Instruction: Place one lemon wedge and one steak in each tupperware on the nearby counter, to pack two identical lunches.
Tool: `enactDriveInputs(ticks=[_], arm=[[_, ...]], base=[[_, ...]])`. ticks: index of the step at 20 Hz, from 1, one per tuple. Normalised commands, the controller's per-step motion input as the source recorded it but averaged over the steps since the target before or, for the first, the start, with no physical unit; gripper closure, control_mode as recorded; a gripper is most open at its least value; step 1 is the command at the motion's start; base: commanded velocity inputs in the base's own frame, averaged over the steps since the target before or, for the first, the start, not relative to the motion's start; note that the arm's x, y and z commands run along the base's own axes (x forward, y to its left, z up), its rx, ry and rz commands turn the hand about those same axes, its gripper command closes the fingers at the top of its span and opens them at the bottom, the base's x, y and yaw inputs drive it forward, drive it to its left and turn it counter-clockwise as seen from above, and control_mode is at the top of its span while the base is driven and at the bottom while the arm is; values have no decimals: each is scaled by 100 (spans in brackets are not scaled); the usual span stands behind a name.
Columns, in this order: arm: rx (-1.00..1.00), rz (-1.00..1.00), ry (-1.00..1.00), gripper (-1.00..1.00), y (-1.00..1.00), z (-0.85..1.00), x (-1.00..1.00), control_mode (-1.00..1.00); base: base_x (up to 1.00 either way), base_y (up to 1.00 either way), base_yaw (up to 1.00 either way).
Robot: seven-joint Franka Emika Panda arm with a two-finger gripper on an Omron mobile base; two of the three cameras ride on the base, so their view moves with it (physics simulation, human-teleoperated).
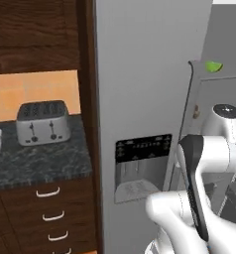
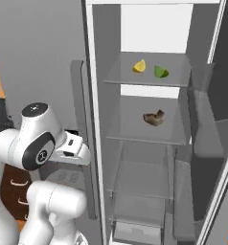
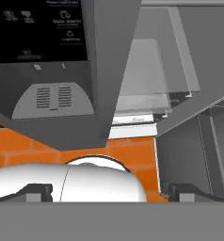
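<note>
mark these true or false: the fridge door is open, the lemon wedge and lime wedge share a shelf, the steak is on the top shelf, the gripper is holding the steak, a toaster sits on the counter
1. The fridge door is open. True: the right base view looks straight into the fridge and its shelves.
2. The lemon wedge and the lime wedge share a shelf. True: they lie side by side on the upper shelf, apart.
3. The steak is on the top shelf. False: it lies on the shelf below the two wedges.
4. The gripper is holding the steak. False: its jaws stand open with nothing between them, low in front of the fridge.
5. A toaster sits on the counter. True: it stands left of the fridge.
</note>
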Motion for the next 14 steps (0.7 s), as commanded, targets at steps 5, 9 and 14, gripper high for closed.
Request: enactDriveInputs(ticks=[5,9,14], arm=[[0,0,0,-100,0,0,0,100],[0,0,0,-100,0,0,0,100],[0,0,0,-100,0,0,0,100]], base=[[0,-94,0],[15,-38,0],[62,17,0]])
